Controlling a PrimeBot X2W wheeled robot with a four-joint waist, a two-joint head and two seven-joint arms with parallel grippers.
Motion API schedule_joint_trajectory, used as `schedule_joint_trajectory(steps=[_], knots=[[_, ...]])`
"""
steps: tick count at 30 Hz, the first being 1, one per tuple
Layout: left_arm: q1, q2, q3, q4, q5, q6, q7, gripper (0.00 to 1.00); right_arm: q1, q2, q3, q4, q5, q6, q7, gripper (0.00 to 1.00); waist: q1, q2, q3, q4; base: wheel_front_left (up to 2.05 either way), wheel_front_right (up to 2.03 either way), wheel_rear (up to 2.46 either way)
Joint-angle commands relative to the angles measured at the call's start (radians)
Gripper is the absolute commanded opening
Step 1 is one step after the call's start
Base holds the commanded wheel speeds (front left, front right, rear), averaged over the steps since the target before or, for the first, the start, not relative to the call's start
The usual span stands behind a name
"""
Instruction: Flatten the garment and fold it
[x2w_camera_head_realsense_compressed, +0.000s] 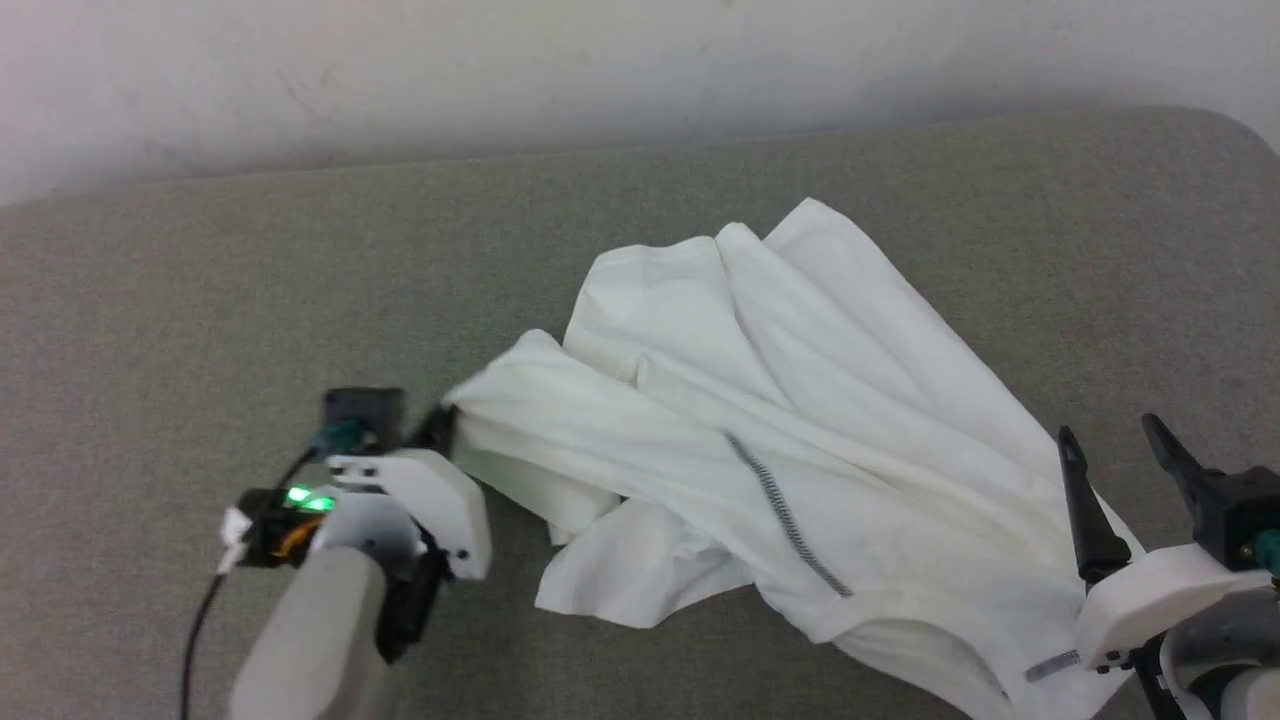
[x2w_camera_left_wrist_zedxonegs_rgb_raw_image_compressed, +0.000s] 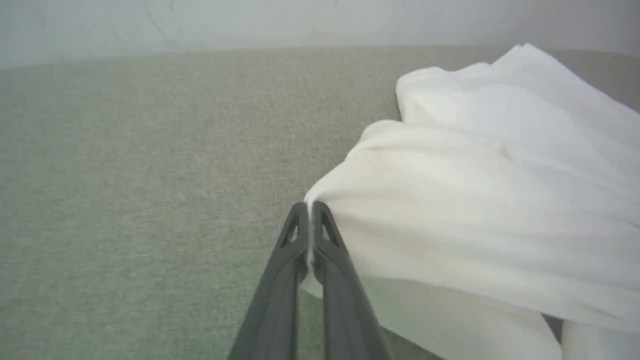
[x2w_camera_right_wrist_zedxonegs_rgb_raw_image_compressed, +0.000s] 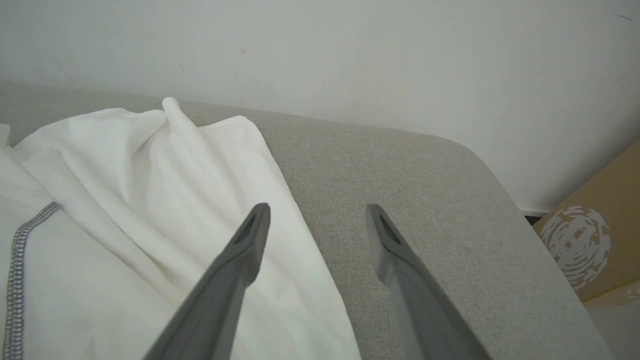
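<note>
Left end effector (x2w_camera_left_wrist_zedxonegs_rgb_raw_image_compressed: 310, 209) tight on garment (x2w_camera_head_realsense_compressed: 800, 400), right end effector (x2w_camera_right_wrist_zedxonegs_rgb_raw_image_compressed: 317, 214) spread; garment diagonal, collar (x2w_camera_head_realsense_compressed: 915, 632) near-right.

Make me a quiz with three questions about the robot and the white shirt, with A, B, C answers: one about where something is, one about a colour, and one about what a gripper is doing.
1. Where does the garment lie?
A. On the grey fabric surface
B. On a wooden floor
C. Inside a box

2. What colour is the zigzag seam line on it?
A. Red
B. Grey-black
C. Yellow

3. What is the left gripper doing?
A. Hanging open over bare surface
B. Pinching the garment's edge, shut
C. Holding a cup

Answers:
1 A, the garment is spread over the grey fabric surface.
2 B, the stitching shows dark grey against the white cloth.
3 B, the left wrist view shows its two fingers closed together with white fabric between the tips.
</note>
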Motion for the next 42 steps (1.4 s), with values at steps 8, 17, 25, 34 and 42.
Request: schedule_joint_trajectory(steps=[8,17,25,34,42], knots=[[0.067,0.098,0.193,-0.168,-0.049,0.111,-0.213,0.00,0.012,0.007,-0.005,0.041,-0.015,-0.002,0.008,1.00,-0.0002,0.0000,-0.102,0.084,0.00,0.00,0.00],[0.223,0.193,0.416,-0.283,-0.106,0.222,-0.264,0.00,0.033,0.022,0.002,0.086,-0.013,-0.002,0.023,1.00,-0.0002,0.0000,-0.138,0.137,0.00,0.00,0.00],[0.299,0.178,0.380,-0.203,-0.129,0.198,-0.162,1.00,0.030,0.028,0.029,0.138,-0.004,-0.002,0.025,1.00,-0.0002,0.0000,-0.127,0.145,0.00,0.00,0.00],[0.238,0.127,0.223,-0.235,-0.063,0.065,-0.368,1.00,-0.001,-0.012,0.079,0.176,0.073,-0.002,0.093,1.00,-0.0002,0.0000,-0.147,0.169,0.00,0.00,0.00],[0.286,0.059,0.095,-0.356,0.019,0.012,-0.410,1.00,-0.081,-0.142,0.248,0.238,0.263,-0.002,0.370,1.00,-0.0002,0.0000,-0.157,0.228,0.00,0.00,0.00]])
